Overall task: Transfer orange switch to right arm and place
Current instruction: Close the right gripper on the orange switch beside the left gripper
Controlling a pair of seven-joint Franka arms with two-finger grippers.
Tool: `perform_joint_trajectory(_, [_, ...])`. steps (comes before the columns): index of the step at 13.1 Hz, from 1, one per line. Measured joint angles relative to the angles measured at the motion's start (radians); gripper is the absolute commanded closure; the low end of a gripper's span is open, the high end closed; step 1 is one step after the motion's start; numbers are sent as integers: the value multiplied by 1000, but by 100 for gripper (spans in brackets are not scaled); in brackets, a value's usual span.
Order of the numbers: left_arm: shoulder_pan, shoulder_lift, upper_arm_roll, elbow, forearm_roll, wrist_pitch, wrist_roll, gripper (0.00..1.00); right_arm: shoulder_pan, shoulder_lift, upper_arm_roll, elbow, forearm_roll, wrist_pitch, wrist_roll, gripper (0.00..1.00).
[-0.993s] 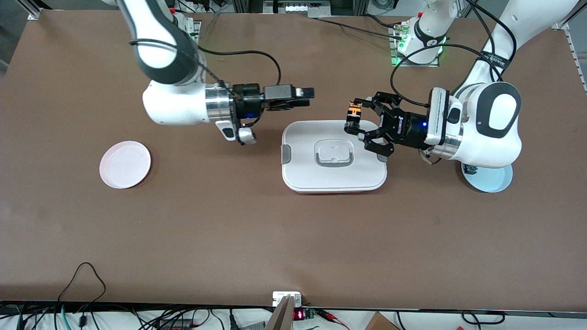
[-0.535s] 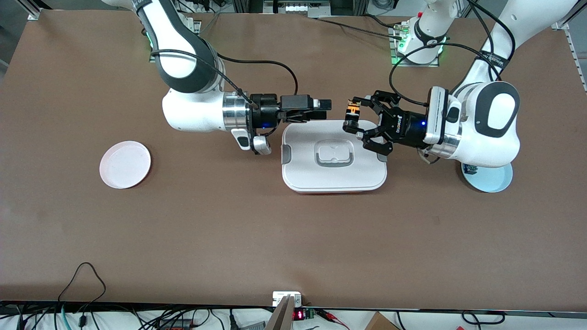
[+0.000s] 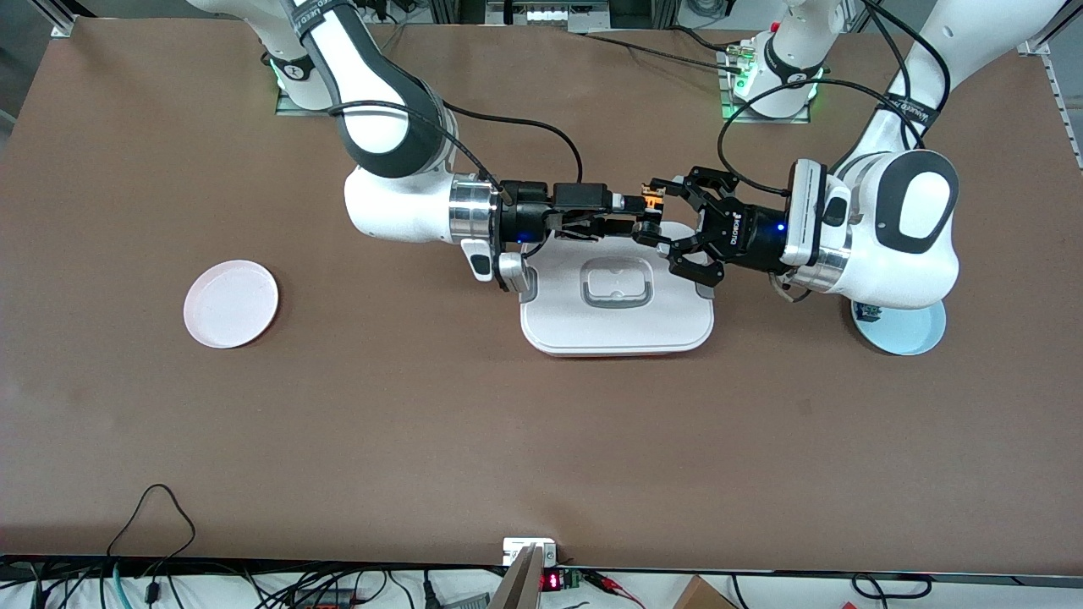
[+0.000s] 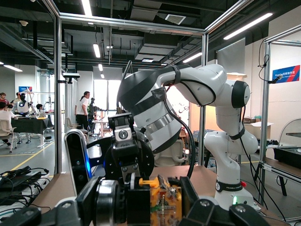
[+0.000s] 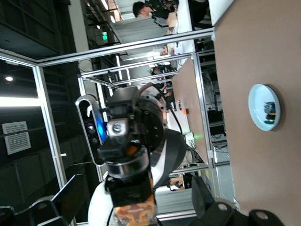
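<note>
We see the two white jointed arms meeting above the brown surface (image 3: 541,440), their black end effectors nose to nose over the edge of the white rounded-rectangular lidded container (image 3: 616,326) that lies farthest from the front camera. The left end effector (image 3: 650,222), a black linkage-style two-finger hand on the arm coming from the base at the left arm's end of the surface, is pinched on the tiny orange switch (image 3: 651,201), a push-button part with a black body and orange pieces; in the left wrist view the orange switch (image 4: 162,203) sits clamped between the dark fingers with a small orange tab sticking out. The right end effector (image 3: 630,216), a slim black two-finger hand on the silver wrist of the right arm (image 3: 398,182), has its fingers spread and reaches right up to the switch, the fingertips standing on either side of it; we cannot tell whether they touch it. In the right wrist view the switch (image 5: 134,212) appears just in front of that camera, with the left arm's hand behind it.

On the surface, a small round pale pink plate (image 3: 231,303) lies well apart toward the right arm's end. A round light blue dish (image 3: 909,334) lies toward the left arm's end, partly under the left arm's wrist, with a small dark item (image 3: 867,313) on it; the right wrist view shows the same dish (image 5: 264,107)
</note>
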Motion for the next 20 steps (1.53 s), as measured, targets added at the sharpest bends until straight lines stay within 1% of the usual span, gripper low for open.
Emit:
perform_joint_trajectory(4, [0, 0, 0, 0, 0, 1, 0, 99, 20, 1, 4, 0, 52, 61, -88, 0])
perform_joint_trajectory(7, [0, 0, 0, 0, 0, 1, 0, 99, 34, 1, 5, 0, 66, 76, -144, 0])
perform_joint_trajectory(11, [0, 0, 0, 0, 0, 2, 0, 99, 49, 1, 5, 2, 73, 95, -157, 0])
perform_joint_trajectory(12, [0, 0, -1, 0, 0, 2, 0, 99, 51, 1, 5, 3, 74, 97, -157, 6])
perform_joint_trajectory(13, [0, 0, -1, 0, 0, 2, 0, 98, 51, 1, 5, 3, 75, 97, -158, 27])
perform_joint_trajectory(14, [0, 0, -1, 0, 0, 2, 0, 97, 51, 1, 5, 4, 75, 97, -159, 43])
perform_joint_trajectory(15, [0, 0, -1, 0, 0, 2, 0, 97, 51, 1, 5, 5, 75, 97, -165, 83])
perform_joint_trajectory(16, [0, 0, -1, 0, 0, 2, 0, 97, 51, -1, 5, 8, 77, 100, -168, 93])
perform_joint_trajectory(17, [0, 0, -1, 0, 0, 2, 0, 97, 50, -3, 4, 10, 81, 103, -168, 98])
perform_joint_trajectory(20, [0, -1, -1, 0, -13, 2, -1, 97, 48, -5, 1, 15, 83, 109, -178, 98])
